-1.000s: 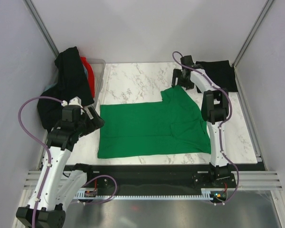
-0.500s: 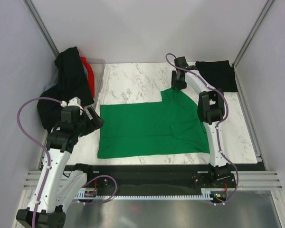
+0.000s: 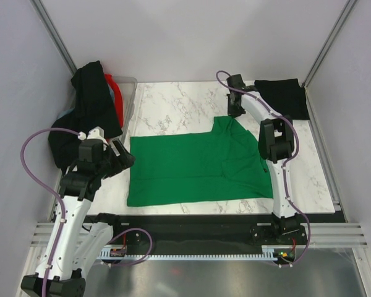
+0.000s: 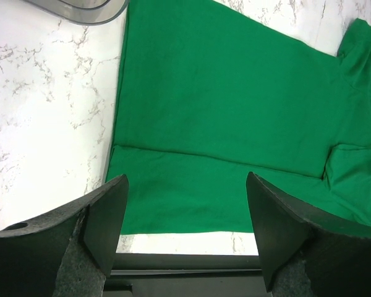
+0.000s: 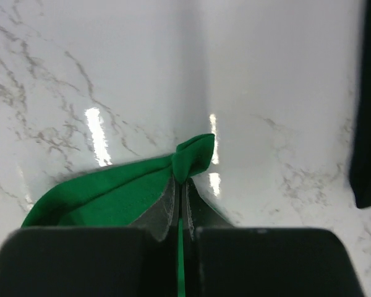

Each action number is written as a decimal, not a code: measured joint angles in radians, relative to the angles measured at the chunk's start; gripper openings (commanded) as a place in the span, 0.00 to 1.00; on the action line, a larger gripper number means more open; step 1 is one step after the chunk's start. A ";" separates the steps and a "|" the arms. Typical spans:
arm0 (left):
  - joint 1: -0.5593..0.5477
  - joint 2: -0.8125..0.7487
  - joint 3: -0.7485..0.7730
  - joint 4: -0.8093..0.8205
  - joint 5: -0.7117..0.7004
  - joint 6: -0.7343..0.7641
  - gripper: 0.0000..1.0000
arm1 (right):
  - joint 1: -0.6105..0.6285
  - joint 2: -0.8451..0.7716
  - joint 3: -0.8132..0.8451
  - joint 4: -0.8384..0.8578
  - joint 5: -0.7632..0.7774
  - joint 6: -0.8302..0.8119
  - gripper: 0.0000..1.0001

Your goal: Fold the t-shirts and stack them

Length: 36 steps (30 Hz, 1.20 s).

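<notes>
marble table (image 3: 167,105) carries the green t-shirt (image 3: 191,170) flat at its middle, long axis left to right. right gripper (image 3: 236,111) is clamped on its far-right sleeve tip; left gripper (image 3: 127,159) gapes empty just off its left edge.

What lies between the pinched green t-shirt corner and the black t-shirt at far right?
Bare marble table, seen in the right wrist view, separates the green t-shirt from the black t-shirt.

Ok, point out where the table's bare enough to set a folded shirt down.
Bare marble lies beyond the green t-shirt, between the plastic tub and the right gripper. A narrower strip runs right of the shirt. Crowded: far-left tub pile, far-right black t-shirt.
</notes>
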 measured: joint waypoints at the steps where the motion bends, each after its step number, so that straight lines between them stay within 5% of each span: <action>1: 0.000 0.002 0.000 0.000 0.000 0.000 0.78 | -0.004 -0.009 -0.008 -0.007 0.017 0.000 0.00; 8: 0.000 0.103 0.012 0.026 -0.003 0.015 0.77 | -0.056 -0.166 -0.150 -0.034 0.182 -0.021 0.00; 14: -0.015 0.360 0.152 0.063 -0.027 0.027 0.75 | -0.100 -0.274 -0.212 -0.015 0.270 -0.028 0.00; 36: -0.087 1.390 0.918 0.174 -0.110 0.027 0.68 | -0.106 -0.388 -0.484 0.101 0.084 -0.030 0.00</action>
